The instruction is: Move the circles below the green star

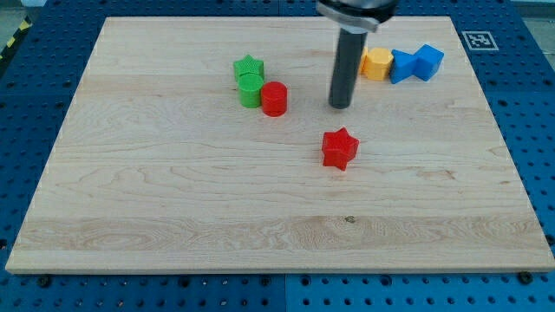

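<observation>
A green star (248, 66) lies in the upper middle-left of the wooden board (173, 199). A green circle (251, 90) sits directly below it, touching it. A red circle (274, 99) touches the green circle's right side, slightly lower. My tip (341, 105) rests on the board to the right of the red circle, apart from it, and above a red star (339, 148).
At the view's top right, a row of blocks stands close together: an orange block (376, 64), a blue triangular block (401, 67) and a blue cube (427, 61). A marker tag (476, 39) sits off the board's top right corner.
</observation>
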